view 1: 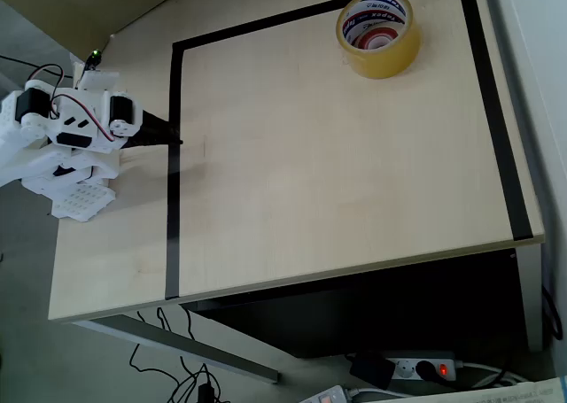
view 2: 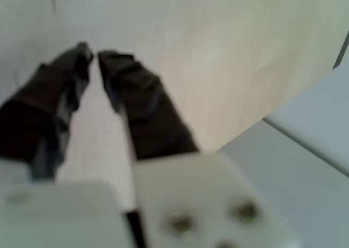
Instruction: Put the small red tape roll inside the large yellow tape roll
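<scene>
We see soft, even daylight in the overhead view, bright on the table (view 1: 337,155), with mild glare on the large yellow tape roll (view 1: 378,33). Below the table edge it falls dark. The gripper (view 1: 173,140) casts a faint shadow just ahead of itself. In the wrist view the gripper (view 2: 95,54) and its surroundings are blurred and washed out.

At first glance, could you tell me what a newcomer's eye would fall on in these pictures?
Most striking is the wide translucent yellow tape roll at the top of the overhead view, with the small red tape ring already lying inside its white core. Around it, a black tape outline frames the pale wooden table. At the left edge rests the white arm, its dark gripper nearly closed and holding nothing.
</scene>
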You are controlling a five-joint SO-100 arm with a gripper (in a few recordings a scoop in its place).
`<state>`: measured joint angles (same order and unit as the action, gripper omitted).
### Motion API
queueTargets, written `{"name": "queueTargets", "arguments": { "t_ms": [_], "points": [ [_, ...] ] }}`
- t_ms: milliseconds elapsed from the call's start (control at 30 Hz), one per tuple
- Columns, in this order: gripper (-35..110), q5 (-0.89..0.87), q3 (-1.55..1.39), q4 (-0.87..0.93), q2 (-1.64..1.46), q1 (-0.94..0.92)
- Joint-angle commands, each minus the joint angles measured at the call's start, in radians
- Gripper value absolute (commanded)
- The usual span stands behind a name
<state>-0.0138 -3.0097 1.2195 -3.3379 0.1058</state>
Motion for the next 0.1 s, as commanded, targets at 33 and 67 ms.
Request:
{"name": "queueTargets", "arguments": {
  "t_ms": [33, 67],
  "points": [
    [0, -0.046, -0.107, 0.021, 0.002, 0.064],
    [0, -0.046, -0.107, 0.021, 0.002, 0.064]
  ]
}}
